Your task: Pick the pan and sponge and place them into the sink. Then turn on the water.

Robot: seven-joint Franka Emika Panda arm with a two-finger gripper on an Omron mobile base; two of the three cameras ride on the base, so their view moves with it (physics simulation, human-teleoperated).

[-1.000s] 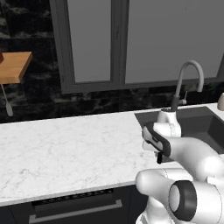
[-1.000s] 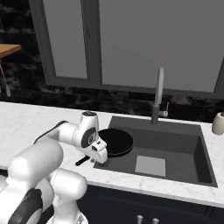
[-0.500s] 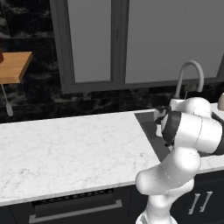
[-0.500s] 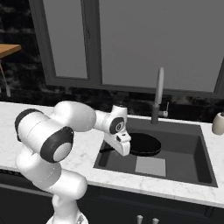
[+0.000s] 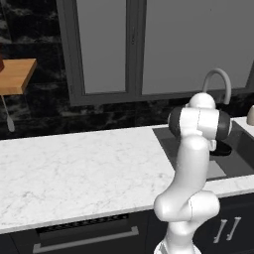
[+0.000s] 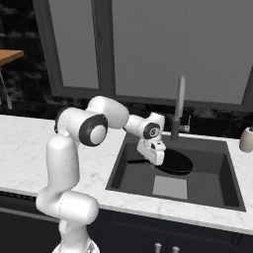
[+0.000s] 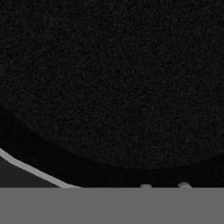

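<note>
The pan (image 6: pixel 174 162) is held by the gripper over the sink, its handle reaching left toward the near-left wall. The bare basin floor is open in front and to the right. The gripper (image 6: pixel 156 159) is at the pan's left rim; I cannot tell how far apart its fingers (image 7: pixel 145 187) stand.

A white marble countertop (image 5: pixel 74 163) runs below tall grey-framed windows (image 5: pixel 131 47). At nine o'clock, a wooden shelf (image 5: pixel 17 75); at three o'clock, a small beige bottle (image 6: pixel 246 139).
</note>
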